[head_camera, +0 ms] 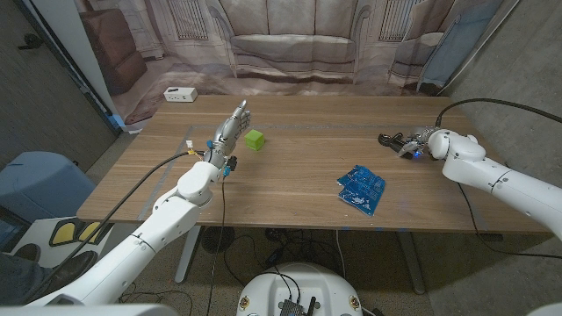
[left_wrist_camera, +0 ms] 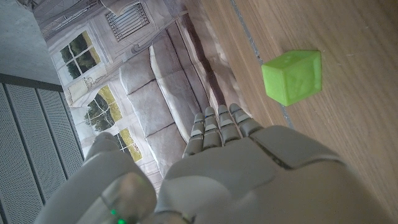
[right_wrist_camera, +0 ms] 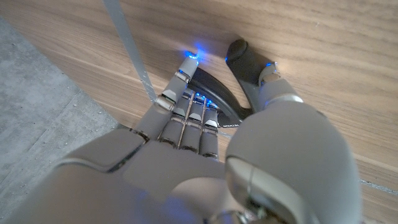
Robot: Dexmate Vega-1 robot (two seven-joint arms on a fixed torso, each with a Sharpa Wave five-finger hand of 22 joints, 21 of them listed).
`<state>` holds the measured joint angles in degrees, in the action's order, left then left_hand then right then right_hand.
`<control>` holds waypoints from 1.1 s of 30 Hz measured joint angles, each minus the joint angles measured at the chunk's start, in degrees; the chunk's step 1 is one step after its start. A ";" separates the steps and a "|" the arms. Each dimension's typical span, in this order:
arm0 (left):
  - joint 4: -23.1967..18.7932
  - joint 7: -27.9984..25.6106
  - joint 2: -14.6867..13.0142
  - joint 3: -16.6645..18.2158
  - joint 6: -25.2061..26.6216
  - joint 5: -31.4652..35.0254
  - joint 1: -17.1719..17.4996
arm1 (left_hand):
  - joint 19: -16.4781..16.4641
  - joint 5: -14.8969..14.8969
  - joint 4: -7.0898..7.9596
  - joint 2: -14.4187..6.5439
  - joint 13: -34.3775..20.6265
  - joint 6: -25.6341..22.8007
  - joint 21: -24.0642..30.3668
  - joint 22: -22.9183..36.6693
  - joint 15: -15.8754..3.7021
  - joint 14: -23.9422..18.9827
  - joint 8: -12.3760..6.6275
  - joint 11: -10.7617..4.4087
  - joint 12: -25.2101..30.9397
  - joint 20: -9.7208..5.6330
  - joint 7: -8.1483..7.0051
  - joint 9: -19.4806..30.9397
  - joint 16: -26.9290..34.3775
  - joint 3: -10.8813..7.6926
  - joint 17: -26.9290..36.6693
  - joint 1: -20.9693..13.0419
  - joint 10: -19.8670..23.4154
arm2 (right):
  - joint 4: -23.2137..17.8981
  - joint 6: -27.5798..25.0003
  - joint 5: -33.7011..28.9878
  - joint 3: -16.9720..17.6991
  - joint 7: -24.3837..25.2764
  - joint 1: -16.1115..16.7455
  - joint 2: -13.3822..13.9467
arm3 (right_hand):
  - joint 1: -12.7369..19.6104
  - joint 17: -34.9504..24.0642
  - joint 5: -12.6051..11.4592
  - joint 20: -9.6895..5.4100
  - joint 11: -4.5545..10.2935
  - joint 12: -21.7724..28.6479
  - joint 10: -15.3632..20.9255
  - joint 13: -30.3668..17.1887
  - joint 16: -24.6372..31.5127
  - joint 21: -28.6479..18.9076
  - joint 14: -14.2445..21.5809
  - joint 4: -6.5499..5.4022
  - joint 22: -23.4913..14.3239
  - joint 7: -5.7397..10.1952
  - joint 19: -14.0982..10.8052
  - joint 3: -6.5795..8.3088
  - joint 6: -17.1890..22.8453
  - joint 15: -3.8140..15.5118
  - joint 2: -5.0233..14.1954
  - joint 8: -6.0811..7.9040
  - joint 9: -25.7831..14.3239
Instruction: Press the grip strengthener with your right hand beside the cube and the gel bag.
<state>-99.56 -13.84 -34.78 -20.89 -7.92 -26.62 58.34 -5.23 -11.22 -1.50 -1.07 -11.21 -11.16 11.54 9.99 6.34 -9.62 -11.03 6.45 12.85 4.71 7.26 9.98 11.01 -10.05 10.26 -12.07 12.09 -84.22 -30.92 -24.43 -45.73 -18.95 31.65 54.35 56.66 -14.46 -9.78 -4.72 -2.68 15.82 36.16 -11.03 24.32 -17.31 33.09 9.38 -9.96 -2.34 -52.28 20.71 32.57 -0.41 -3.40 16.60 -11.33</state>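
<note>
Grey-white right hand at about 3 o'clock on the table, near the right edge, wrapped around the black strengthener. Seen from the right wrist: fingers curled over one black handle, thumb pressed against the other, blue light glinting at the fingertips, strengthener low against the wood. Handles poking out from the hand toward 9 o'clock in the head view. Blue gel bag lying flat toward 7 o'clock from that hand, well apart from it, closer to the near edge. Green cube farther off at 9 o'clock, left of the table's middle, resting on one face. Left hand just beside the cube on its 9 o'clock side, not touching it, held up above the table with fingers straight, close together and holding nothing; cube visible past those fingertips from the left wrist. White box on the table at the far-left corner, around 11 o'clock. Backdrop printed with a sofa and windows behind the table.
</note>
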 measured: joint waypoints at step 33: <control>1.44 0.90 0.27 -0.42 -0.27 -0.23 -1.47 | -0.21 -0.01 -0.24 0.00 0.00 0.01 0.00 0.00 0.00 0.01 0.00 0.00 -0.50 0.20 0.01 0.00 0.00 0.24 0.00 0.00 0.00 | -9.34 -4.13 1.70 4.63 8.72 5.15 3.07 | 0.58 -1.27 -0.87 -0.39 1.25 2.31 9.63 -0.57 1.72 -1.11 5.58 -0.09 -0.46 1.31 -2.20 -1.03 7.27 1.17 -0.56 1.54 -0.02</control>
<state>-98.12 -12.95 -34.50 -21.31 -8.20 -26.86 56.87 -5.44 -11.23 -1.74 -1.07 -11.21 -11.15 11.54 9.99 6.33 -9.62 -11.03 6.44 12.35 4.91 7.26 9.98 11.02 -9.81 10.26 -12.08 12.08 -93.56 -35.05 -22.73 -41.10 -10.23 36.80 57.42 57.24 -15.72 -10.65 -5.11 -1.43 18.13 45.79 -11.60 26.04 -18.42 38.67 9.28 -10.42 -1.03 -54.48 19.68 39.84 0.76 -3.96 18.14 -11.36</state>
